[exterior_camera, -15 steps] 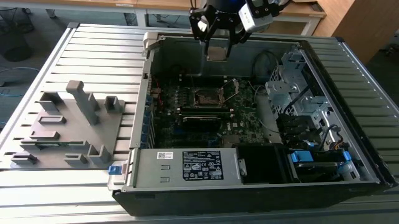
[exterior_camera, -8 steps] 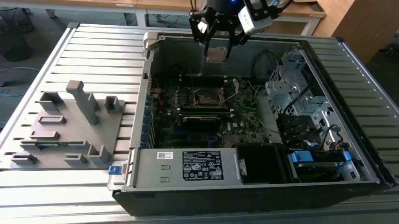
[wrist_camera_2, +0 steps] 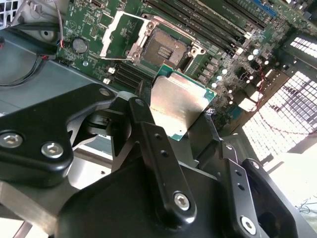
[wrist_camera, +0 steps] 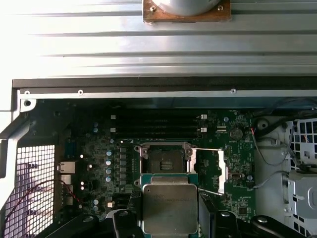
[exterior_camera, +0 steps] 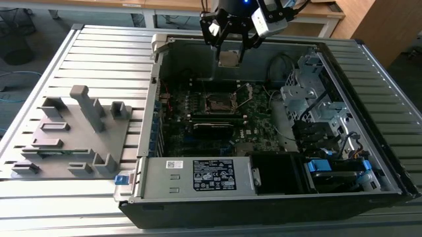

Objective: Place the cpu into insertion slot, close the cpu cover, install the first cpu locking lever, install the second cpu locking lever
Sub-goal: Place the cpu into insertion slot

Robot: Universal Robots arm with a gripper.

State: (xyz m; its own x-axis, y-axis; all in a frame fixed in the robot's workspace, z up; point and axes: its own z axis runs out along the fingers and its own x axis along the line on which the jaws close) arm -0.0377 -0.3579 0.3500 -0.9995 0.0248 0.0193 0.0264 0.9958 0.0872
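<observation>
One tool (exterior_camera: 230, 53) grips cpu (exterior_camera: 229, 59) over case (exterior_camera: 264, 210), exterior view; both wrist views show insertion slot (wrist_camera_2: 166, 48) (wrist_camera: 163, 159) bare.

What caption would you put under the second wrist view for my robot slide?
Claw grips the cpu over the motherboard; the insertion slot sits empty, cpu cover flipped open.

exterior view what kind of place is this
Probably a robotics lab or workshop: an open computer case lies on a slatted metal table, a grey parts fixture sits beside it, and the arm's pincer holds the cpu over the case.
</observation>
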